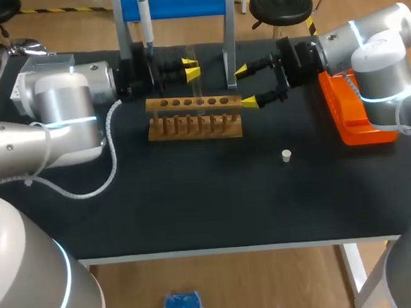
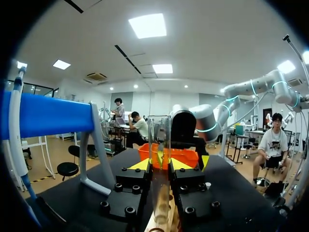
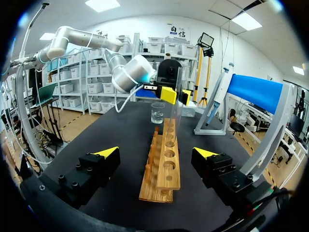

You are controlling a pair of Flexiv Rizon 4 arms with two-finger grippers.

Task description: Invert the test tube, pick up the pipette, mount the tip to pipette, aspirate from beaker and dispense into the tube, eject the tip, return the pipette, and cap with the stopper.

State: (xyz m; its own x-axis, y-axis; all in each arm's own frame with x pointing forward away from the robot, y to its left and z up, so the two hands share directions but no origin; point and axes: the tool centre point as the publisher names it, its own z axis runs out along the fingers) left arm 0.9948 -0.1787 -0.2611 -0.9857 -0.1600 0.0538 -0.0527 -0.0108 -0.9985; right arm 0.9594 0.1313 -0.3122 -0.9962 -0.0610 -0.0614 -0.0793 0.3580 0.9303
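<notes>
Test tube [image 2: 159,133] — between left gripper [image 2: 160,165] fingers

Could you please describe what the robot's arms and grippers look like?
Both the left arm and right arm are rounded silver-grey links with thin light-blue rings at the joints. A white ribbed cable loops off the left arm. The left gripper and right gripper have black bolted bodies and wedge-shaped yellow tips.

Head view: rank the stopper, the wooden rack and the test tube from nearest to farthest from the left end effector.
1. Test tube: between the left end effector's fingers.
2. Wooden rack: just under it, towards the table's front.
3. Stopper: well off to the front right.
</notes>
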